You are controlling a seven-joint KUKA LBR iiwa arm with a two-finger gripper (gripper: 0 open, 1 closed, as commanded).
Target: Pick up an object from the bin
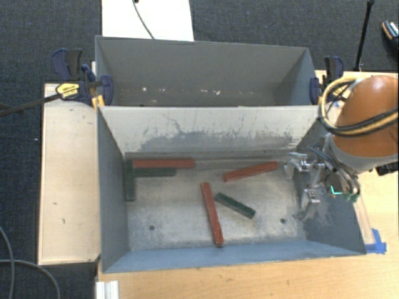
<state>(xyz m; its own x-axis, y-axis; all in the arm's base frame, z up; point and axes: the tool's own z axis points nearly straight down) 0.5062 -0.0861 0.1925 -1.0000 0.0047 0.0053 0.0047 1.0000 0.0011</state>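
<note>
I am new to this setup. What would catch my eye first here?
The robot's gripper hangs low at the right side of the grey metal bin. Nearest it lie a tilted red flat bar and a short dark green bar; a long red bar lies mid-floor.

No text, label or number is legible

floor: dark carpet (37, 17) | top: black cable (144, 22) | upper right: thin black pole (366, 23)
</note>
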